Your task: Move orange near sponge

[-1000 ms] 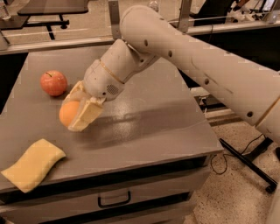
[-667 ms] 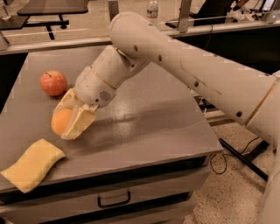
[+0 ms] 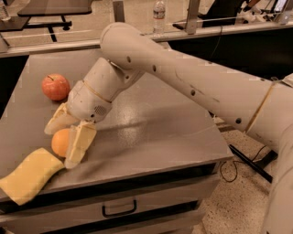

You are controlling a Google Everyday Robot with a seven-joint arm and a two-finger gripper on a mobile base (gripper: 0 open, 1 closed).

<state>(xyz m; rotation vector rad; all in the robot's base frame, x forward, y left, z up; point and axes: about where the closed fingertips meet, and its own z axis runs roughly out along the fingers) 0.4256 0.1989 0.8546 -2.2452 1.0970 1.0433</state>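
The orange [image 3: 59, 142] sits on the grey table [image 3: 151, 132] near its front left, between the two cream pads of my gripper [image 3: 60, 147]. The gripper is open around the orange, with one finger [image 3: 56, 121] behind it and the other [image 3: 80, 144] on its right side. The pale-yellow sponge [image 3: 28, 176] lies flat at the front left corner, just in front and left of the orange, with its near end about touching the fruit. My white arm reaches in from the right across the table.
A reddish apple [image 3: 56, 87] with a stem sits at the back left of the table. A water bottle [image 3: 159, 13] stands on a surface behind. A drawer handle [image 3: 119, 211] is below the table's front edge. Cables [image 3: 249, 162] lie on the floor at right.
My gripper has carried the orange forward and left, down towards the table, and it now sits right beside the sponge. The apple has not moved, but the sponge has shifted slightly.
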